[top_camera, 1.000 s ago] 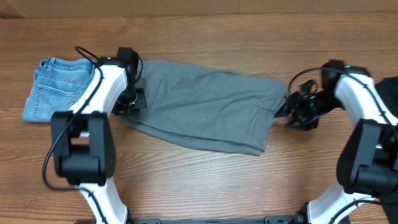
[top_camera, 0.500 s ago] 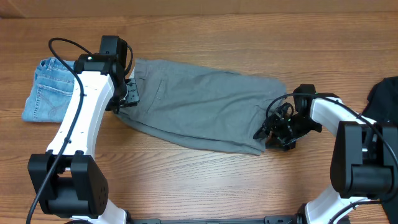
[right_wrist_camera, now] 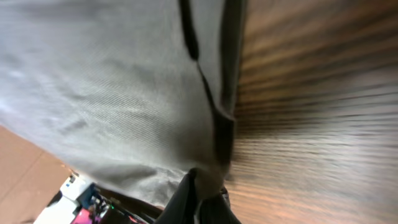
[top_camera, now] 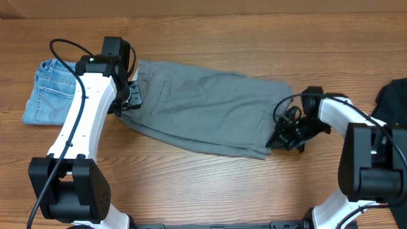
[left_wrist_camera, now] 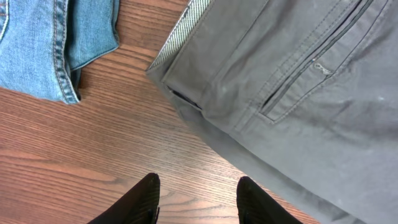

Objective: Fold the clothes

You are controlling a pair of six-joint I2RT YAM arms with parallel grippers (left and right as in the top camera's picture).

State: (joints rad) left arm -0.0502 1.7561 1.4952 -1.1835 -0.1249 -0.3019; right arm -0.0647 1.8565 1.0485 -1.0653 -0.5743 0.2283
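Mid-fold on the large plain grey cloth shorts [top_camera: 210, 114], laid flat across the middle of the brown wooden table [top_camera: 210, 197], waistband end to the left, leg hems to the right. Pinching the lower right hem corner with the right gripper [top_camera: 280, 138], fingers pressed together on the fabric; confirmed in the right wrist view, with the cloth edge running straight into the closed tips. Hovering with the left gripper [left_wrist_camera: 196, 186] just off the waistband corner, over bare wood, fingers apart, nothing between them. Leaving aside the light-blue denim shorts [top_camera: 51, 92] at the far left, near the waistband but apart, and the black garment [top_camera: 395, 102] at the right edge.

Probably taking both ends for a fold of the grey shorts. To do it well:
- Check that the right pinch holds every layer of the hem, not just the top one; cannot tell the layer count from here.
- Bring the left gripper onto the waistband corner, slide one finger under the edge, and close before any lift.
- Raise both ends evenly and low, to avoid dragging cloth into the denim.
- Carry the near long edge over to the far one, line up the edges, and release only once flat.
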